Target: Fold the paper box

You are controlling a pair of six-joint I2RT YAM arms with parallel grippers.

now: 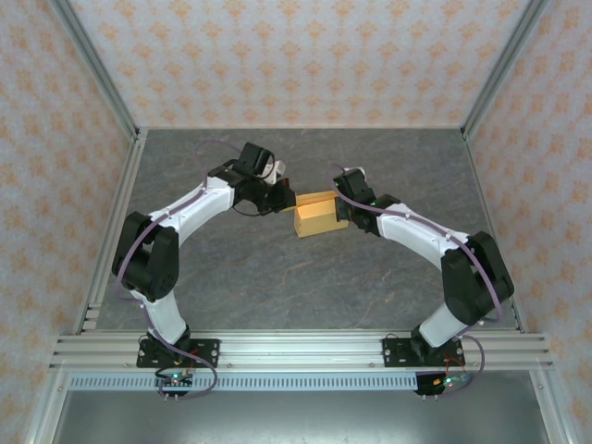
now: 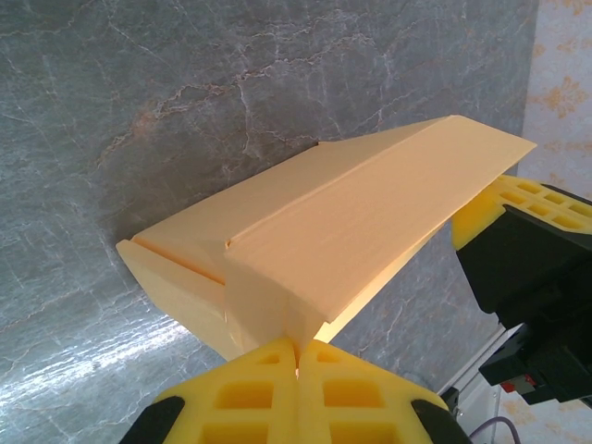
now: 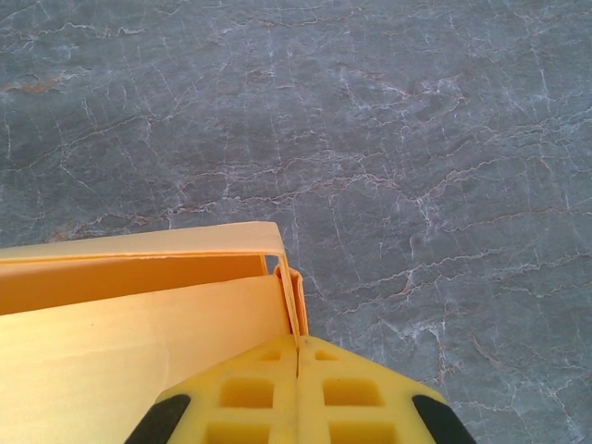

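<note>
The left claw (image 1: 283, 198) and right claw (image 1: 342, 196) flank the paper box (image 1: 319, 215) on the grey table (image 1: 277, 273).

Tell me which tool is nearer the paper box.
Neither: both touch it. The left tool is shut on the left end of the paper box, the right tool on its right end.

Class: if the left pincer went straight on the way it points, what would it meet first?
The paper box: the shut left pincer touches its near corner, seemingly pinching an edge, so it would push into the box at once.
</note>
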